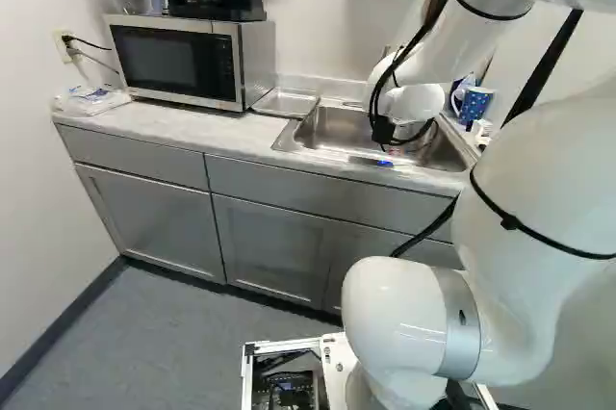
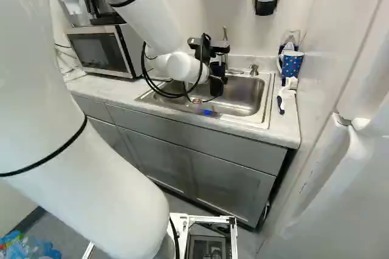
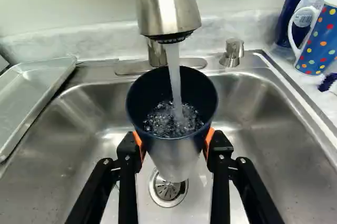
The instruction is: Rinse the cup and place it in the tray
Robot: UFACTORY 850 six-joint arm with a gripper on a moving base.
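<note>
In the right base view my gripper (image 2: 213,73) is over the sink, holding a dark cup (image 2: 217,85). The wrist view shows the gripper (image 3: 175,146) shut on the cup (image 3: 171,155), an orange pad pressing each side. The cup stands mouth up under the faucet (image 3: 167,6). A stream of water (image 3: 173,71) runs into it, and bubbling water fills its lower part, below the rim. The metal tray (image 3: 32,95) lies beside the sink basin, between it and the microwave in the left base view; nothing is on it.
The steel sink (image 3: 68,166) surrounds the cup, with its drain (image 3: 167,191) below. A dotted mug (image 3: 319,37), a bottle (image 3: 297,8) and a brush (image 2: 282,96) are on the counter across the basin from the tray. The microwave (image 1: 178,62) stands by the tray.
</note>
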